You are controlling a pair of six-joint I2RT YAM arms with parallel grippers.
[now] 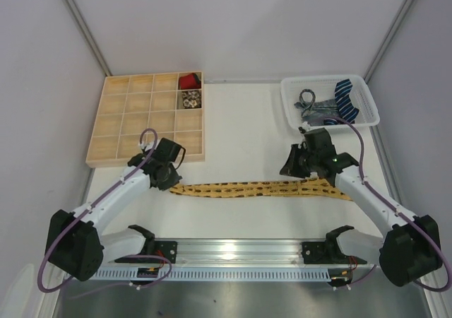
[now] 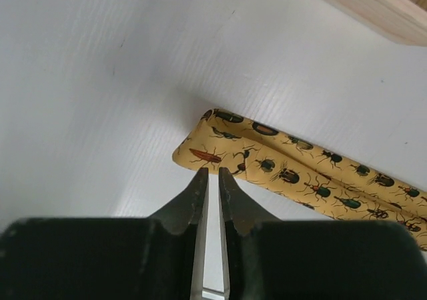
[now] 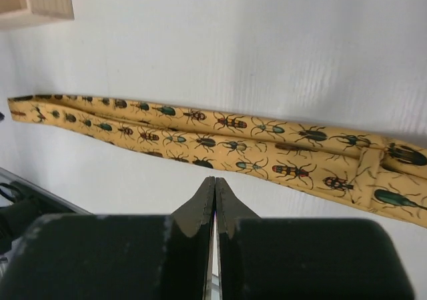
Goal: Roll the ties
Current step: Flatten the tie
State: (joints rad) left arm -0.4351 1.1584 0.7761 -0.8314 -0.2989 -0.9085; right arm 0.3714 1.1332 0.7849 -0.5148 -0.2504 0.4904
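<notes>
Left pincer (image 2: 212, 172), a crack apart and empty, sits at the yellow tie (image 2: 293, 173)'s folded end. It lies flat on the tabletop (image 1: 240, 134) just before the wooden tray (image 1: 113, 161), running rightward from it toward the clenched, empty right pincer (image 3: 215, 180).

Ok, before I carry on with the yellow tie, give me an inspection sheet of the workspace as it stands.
Surface: white table, a few small dark specks seen.
Job's things: yellow tie folded double, lying flat between the arms, not yet rolled; red roll and patterned roll in the wooden tray; navy striped tie and grey tie heaped in the white basket.
Clutter: nothing seen.
Grippers: left tool open a slit, empty, tips at the tie's folded end; right tool shut, empty, beside the tie.
Cables: purple cables run along both arms.
Surroundings: grey walls; metal rail at the near edge.
</notes>
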